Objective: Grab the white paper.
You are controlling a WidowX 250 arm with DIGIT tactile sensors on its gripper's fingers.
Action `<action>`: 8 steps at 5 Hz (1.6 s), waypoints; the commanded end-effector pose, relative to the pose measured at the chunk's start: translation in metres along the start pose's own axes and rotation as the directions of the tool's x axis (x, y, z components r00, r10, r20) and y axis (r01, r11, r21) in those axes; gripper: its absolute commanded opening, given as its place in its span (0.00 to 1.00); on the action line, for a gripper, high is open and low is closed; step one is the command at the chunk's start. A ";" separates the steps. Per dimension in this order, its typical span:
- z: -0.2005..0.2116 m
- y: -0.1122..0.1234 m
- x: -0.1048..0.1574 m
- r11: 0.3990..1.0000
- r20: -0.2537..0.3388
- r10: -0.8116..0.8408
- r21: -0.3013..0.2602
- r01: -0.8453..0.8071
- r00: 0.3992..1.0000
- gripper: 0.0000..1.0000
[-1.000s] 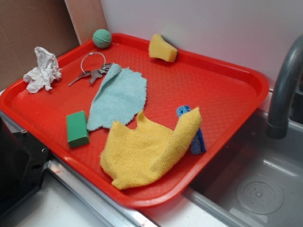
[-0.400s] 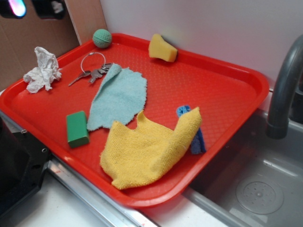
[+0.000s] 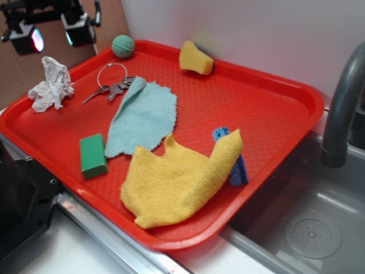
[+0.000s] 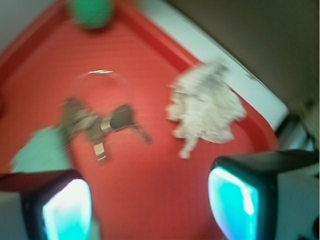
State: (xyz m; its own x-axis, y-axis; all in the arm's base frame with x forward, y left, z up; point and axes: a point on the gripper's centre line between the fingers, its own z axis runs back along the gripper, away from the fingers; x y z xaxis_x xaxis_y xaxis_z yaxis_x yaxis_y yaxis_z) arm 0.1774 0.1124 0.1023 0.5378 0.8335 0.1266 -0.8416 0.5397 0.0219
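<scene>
The white paper (image 3: 51,84) is a crumpled wad lying at the far left corner of the red tray (image 3: 274,114). In the wrist view the paper (image 4: 205,107) lies ahead and to the right of the jaws. My gripper (image 3: 54,35) hangs open and empty at the top left, above and on the near side of the paper, well clear of it. In the wrist view the gripper (image 4: 150,207) shows two glowing pads wide apart with bare tray between them.
On the tray lie a key ring (image 3: 111,85), a green ball (image 3: 122,45), a yellow sponge (image 3: 195,58), a pale blue-green cloth (image 3: 142,117), a green block (image 3: 93,155), a yellow cloth (image 3: 177,180) and a blue object (image 3: 235,162). A faucet (image 3: 342,108) and sink stand at right.
My gripper has come into the exterior view from the top left and moved down toward the paper. Nothing on the tray has moved.
</scene>
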 end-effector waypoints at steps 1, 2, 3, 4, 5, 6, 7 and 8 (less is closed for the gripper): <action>-0.035 0.068 -0.017 0.961 -0.014 0.257 0.107 -0.254 0.966 1.00; -0.054 0.068 -0.008 0.964 -0.035 0.236 0.131 -0.229 0.971 1.00; -0.069 0.061 0.005 0.967 -0.042 0.191 0.182 -0.181 0.981 1.00; -0.082 0.094 -0.007 0.963 -0.031 0.174 0.214 -0.163 0.984 0.00; -0.083 0.092 -0.014 0.960 -0.027 0.166 0.233 -0.155 0.986 0.00; -0.088 0.099 -0.021 0.963 -0.043 0.147 0.235 -0.133 0.988 0.00; -0.080 0.100 -0.021 0.977 -0.055 0.062 0.209 -0.049 0.997 0.00; -0.032 0.039 -0.023 0.980 0.041 -0.172 0.106 0.167 0.984 0.00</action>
State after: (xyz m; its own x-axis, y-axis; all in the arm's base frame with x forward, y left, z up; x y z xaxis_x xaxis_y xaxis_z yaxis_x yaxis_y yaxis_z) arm 0.1502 0.1047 0.0592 0.6862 0.7137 0.1406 -0.7273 0.6691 0.1529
